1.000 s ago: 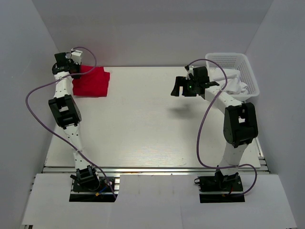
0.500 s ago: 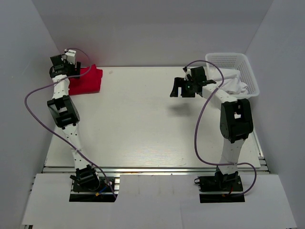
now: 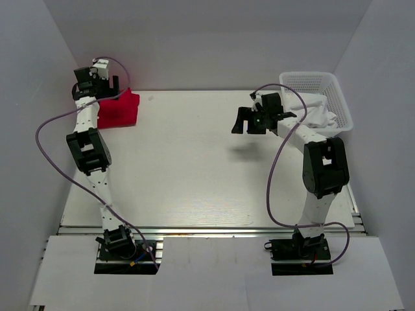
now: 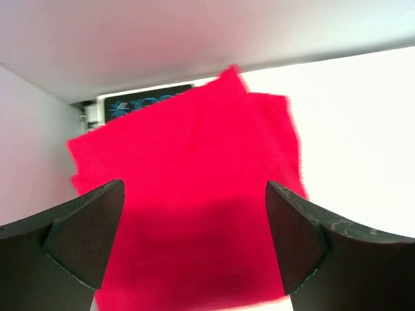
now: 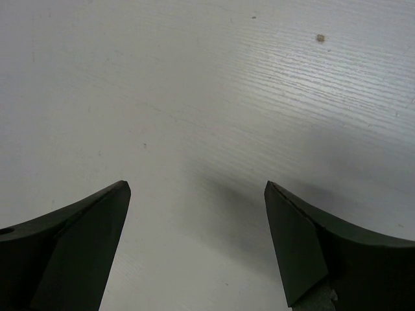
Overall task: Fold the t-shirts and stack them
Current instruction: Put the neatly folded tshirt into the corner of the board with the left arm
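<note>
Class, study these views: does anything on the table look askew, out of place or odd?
The folded bright red fabric t-shirt lies askew at the white table's far left corner: its edges slant against the table's, and its layers do not line up. Nothing else stands out.

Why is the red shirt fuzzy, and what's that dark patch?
Left wrist view: the left gripper is moving fast, so the red t-shirt's edges blur; top view: the grey patch is the right arm's shadow; right wrist view: that shadow falls between the fingers.
</note>
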